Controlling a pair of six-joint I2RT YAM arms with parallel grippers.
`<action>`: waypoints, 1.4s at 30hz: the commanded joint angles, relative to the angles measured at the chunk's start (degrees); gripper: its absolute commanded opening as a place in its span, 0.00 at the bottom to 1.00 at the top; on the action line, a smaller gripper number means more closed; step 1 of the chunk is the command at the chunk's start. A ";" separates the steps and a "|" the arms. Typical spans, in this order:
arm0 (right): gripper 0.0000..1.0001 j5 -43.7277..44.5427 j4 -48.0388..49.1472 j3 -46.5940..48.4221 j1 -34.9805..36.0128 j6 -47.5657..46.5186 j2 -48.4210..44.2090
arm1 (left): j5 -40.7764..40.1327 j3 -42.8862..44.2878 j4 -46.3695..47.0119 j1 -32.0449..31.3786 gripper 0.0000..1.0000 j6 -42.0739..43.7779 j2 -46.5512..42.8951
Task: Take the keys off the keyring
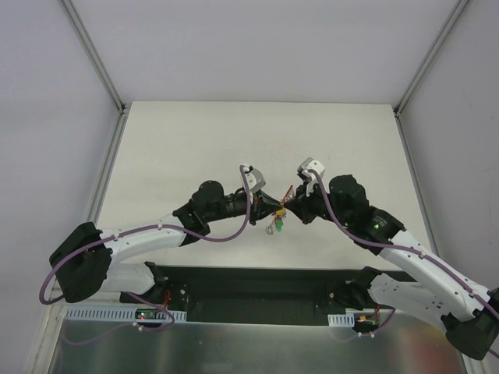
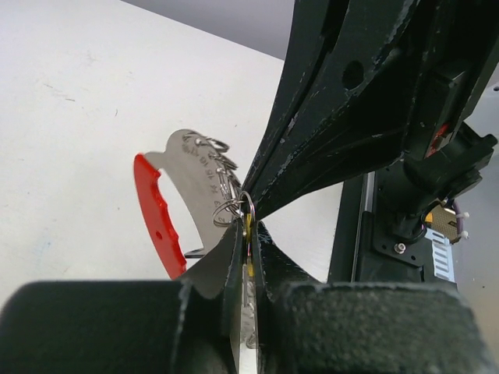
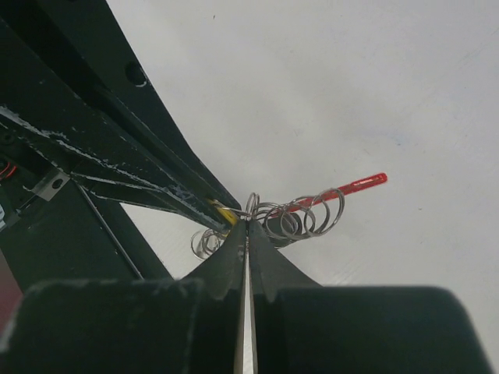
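In the left wrist view, the left gripper (image 2: pixel 248 234) is pinched together on a yellow-covered key (image 2: pixel 249 269), seen edge-on. Just beyond it the red-covered key (image 2: pixel 160 210) shows broadside. In the right wrist view that red key is a mere sliver, and the right gripper (image 3: pixel 247 226) is clamped on the keyring (image 3: pixel 300 220), a run of linked silvery loops. Only the top view shows a green-covered key (image 1: pixel 277 227) dangling above the table (image 1: pixel 195 140).

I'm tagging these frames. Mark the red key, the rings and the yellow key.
red key (image 2: pixel 154 204): left wrist view, on its red plastic edge.
rings (image 2: pixel 226 209): left wrist view, on the bunched wire loops.
yellow key (image 2: pixel 248 227): left wrist view, on its yellow sliver just below the rings.
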 commanded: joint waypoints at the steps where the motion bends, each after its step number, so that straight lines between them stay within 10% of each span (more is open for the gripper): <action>1: 0.01 -2.03 4.59 0.69 0.25 -2.53 -4.16 | 1.60 1.89 -1.11 0.45 0.00 0.64 -2.00; 42: 0.01 -7.13 24.10 -12.23 0.34 -12.12 -14.89 | 27.27 9.10 -3.22 11.27 0.00 -24.40 4.85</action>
